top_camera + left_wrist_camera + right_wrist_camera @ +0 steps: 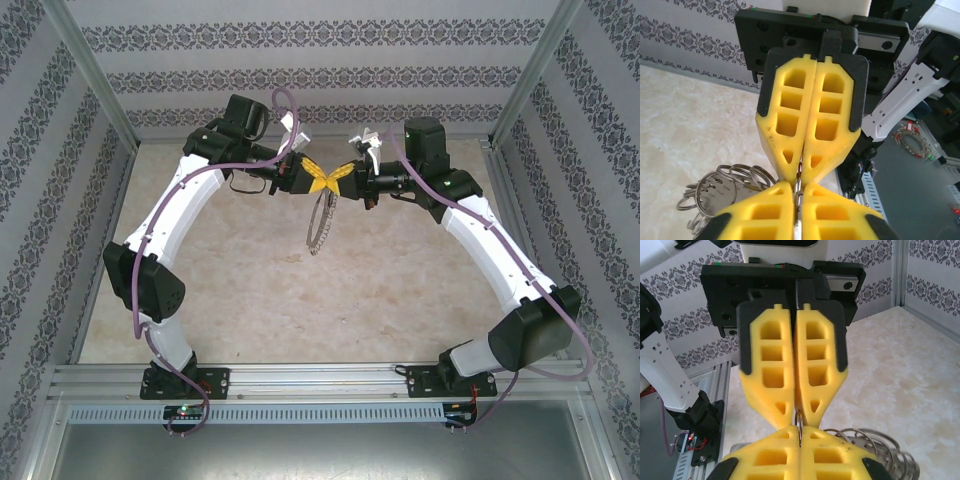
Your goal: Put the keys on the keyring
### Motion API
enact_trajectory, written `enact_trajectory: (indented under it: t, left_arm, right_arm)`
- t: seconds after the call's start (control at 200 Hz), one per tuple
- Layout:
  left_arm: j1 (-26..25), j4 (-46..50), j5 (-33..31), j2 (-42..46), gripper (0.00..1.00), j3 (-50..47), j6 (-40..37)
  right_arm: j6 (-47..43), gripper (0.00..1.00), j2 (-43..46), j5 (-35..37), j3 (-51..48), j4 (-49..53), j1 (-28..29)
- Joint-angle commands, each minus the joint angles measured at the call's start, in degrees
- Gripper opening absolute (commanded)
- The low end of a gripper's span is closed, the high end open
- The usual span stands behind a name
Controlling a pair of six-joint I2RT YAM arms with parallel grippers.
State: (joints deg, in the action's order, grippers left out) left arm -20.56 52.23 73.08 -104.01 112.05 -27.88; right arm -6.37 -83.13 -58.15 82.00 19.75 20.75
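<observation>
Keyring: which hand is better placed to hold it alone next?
Nearly a tie: left hand and right hand both pinch the keyring, tip to tip. Maybe left: from above, it hangs slightly toward that side.

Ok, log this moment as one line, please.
left pincer: shut on keyring | right pincer: shut on keyring | pincers: tip to tip above table | keyring: hanging below them

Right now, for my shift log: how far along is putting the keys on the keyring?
Done: the keyring is off the table, hanging in mid-air. In hand: the left gripper and right gripper meet tip to tip, both shut on its thin wire. Left: threading the keys; I cannot tell whether any is on the ring yet.
</observation>
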Motion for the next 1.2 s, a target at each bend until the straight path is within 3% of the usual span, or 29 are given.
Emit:
enact_trajectory:
  t: [0.0,0.2,0.285,0.405,0.774,1.194]
  left_arm:
    - [-0.6,1.9,1.1,-0.6,0.03,0.3,-1.3]
    - [-0.7,0.8,2.1,-0.2,0.0,0.2,-0.8]
    - [-0.6,-1.0,2.2,0.3,0.0,-0.4,0.2]
    - [-0.6,-4.3,2.2,1.3,0.0,-1.1,2.4]
    - [-0.7,-9.8,3.3,3.2,0.0,-1.7,6.1]
    - [-0.7,-12.3,4.2,5.0,0.0,-2.4,7.9]
  right_arm:
    - [-0.3,0.0,1.5,-1.3,0.0,-3.4,0.2]
    - [0.5,0.0,1.5,-1.1,-0.1,-4.0,0.0]
    - [3.2,0.32,2.3,-1.9,-1.1,-6.7,-1.0]
    - [5.5,0.43,4.8,-2.7,-2.7,-7.9,-3.2]
    - [10.6,0.5,14.7,2.1,-14.9,-14.7,-4.8]
    - [12.6,0.52,13.0,3.8,-20.2,-22.8,0.6]
